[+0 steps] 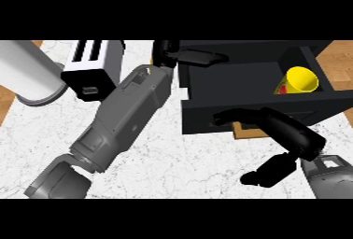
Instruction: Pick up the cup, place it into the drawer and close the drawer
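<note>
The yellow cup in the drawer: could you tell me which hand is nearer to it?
Right. The right hand is at the drawer front just below the yellow cup; the left hand is across the drawer, at its far-left edge.

Two boxy grey metal forearms, each ending in a glossy black hand: the left hand (187, 57) has slim rounded fingers, the right hand (286, 133) a bulbous black palm behind its fingers (thumb stubby and rounded). Behind the left fingers, the forearm casing shows recessed panels and a darker grey elbow segment

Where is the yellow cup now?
In the head view, the yellow cup lies inside the open black drawer, at its right end, above the right hand.
</note>
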{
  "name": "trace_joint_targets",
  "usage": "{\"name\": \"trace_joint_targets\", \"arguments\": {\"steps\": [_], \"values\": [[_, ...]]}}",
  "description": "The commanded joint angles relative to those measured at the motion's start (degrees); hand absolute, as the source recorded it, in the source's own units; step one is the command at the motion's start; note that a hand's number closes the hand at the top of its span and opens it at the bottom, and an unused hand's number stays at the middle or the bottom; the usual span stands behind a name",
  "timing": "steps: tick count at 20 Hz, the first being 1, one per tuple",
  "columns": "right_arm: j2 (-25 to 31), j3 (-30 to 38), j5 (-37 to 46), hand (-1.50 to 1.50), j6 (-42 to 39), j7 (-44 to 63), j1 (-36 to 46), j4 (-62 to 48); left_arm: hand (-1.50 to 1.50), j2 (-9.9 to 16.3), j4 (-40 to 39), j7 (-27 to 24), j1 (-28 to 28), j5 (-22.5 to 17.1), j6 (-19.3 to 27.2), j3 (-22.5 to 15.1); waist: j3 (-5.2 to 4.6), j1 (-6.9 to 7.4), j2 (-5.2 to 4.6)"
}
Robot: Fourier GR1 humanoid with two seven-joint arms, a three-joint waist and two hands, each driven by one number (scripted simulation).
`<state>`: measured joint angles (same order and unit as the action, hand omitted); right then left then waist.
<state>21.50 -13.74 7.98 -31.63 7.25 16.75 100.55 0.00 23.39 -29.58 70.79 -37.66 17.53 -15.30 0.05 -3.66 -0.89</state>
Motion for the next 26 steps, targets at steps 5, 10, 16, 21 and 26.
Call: {"name": "trace_joint_targets", "arguments": {"steps": [5,10,16,21,26], "values": [[-1.7,-5.0,16.2,-1.5,6.9,-10.4,3.4,-22.6,-1.5,0.0,3.4,-2.1,-4.7,-1.4,-2.9,0.6,0.02,4.85,0.31],[-5.1,-7.3,22.9,1.5,12.4,-15.4,8.9,-40.2,-1.5,0.8,7.6,-3.0,-10.0,-1.2,-3.9,0.9,0.06,7.28,0.36],[-7.1,-1.0,22.9,1.5,19.4,-24.0,19.2,-56.8,-1.5,6.4,12.3,-1.1,-14.9,-2.1,-9.1,1.2,0.17,10.03,-0.17],[-3.8,7.2,19.0,1.5,21.2,-29.2,27.4,-65.0,-1.5,9.1,14.8,1.1,-17.7,-2.3,-11.2,0.9,0.23,10.87,-0.61],[0.0,11.9,17.7,1.5,23.1,-29.0,34.2,-71.0,-1.5,10.6,18.2,0.7,-20.9,-2.1,-12.9,0.3,0.24,13.31,-0.98]]}}
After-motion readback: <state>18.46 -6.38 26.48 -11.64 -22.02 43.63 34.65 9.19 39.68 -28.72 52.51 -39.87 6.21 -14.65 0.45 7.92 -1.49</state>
